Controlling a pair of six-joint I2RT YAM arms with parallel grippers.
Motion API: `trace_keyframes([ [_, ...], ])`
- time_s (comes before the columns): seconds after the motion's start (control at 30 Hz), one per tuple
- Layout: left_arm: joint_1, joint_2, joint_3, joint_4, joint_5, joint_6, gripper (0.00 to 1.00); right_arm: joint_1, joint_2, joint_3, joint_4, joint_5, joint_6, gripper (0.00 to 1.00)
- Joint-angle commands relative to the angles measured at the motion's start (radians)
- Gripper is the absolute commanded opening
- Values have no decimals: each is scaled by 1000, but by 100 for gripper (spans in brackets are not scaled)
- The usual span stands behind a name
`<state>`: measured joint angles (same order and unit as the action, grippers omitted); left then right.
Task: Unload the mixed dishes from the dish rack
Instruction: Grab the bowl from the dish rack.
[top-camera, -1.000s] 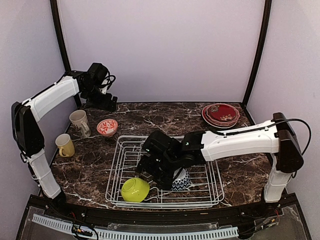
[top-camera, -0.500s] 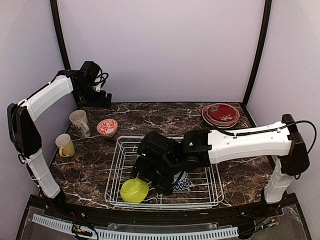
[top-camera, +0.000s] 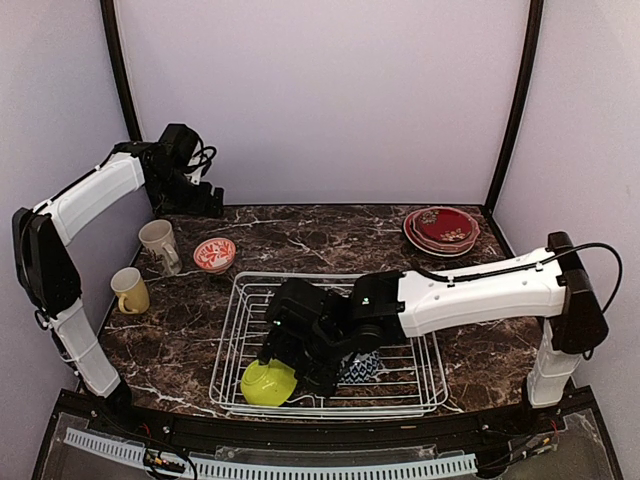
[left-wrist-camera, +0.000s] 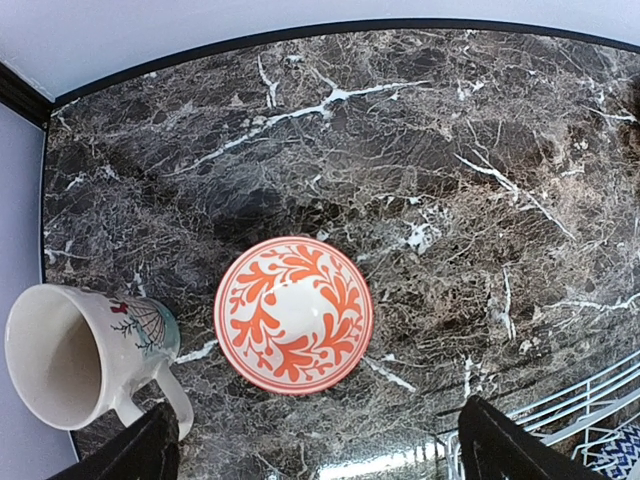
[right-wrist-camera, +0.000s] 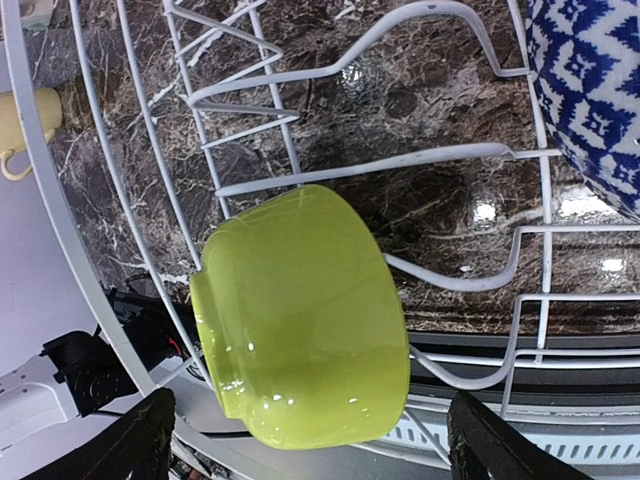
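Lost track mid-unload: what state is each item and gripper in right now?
lime bowl: tipped in rack, ungripped
navy-zigzag bowl: in rack
orange-patterned bowl: upright on table
cream mug: on table
yellow mug: on table
plates: stacked on table
left gripper: open, empty
right gripper: open over lime bowl

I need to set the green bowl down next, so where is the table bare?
Widest bare marble: behind the rack, between the orange bowl and the plates. A narrower strip separates rack and yellow mug. The back-left corner, around the cream mug, is crowded.
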<state>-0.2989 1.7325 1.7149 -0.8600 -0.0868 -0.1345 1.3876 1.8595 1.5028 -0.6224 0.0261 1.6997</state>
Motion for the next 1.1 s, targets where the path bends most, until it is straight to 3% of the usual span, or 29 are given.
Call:
trace_keyframes([
  [0.0, 6, -49, -24, 7, 12, 4, 97, 3, 34, 45, -38, 31, 21, 91],
  [0.9, 6, -70, -40, 18, 38, 4, 97, -8, 122, 95, -7, -11, 37, 83],
  [1.07, 6, -84, -50, 26, 37, 5, 97, -6, 117, 105, -11, -5, 32, 66],
])
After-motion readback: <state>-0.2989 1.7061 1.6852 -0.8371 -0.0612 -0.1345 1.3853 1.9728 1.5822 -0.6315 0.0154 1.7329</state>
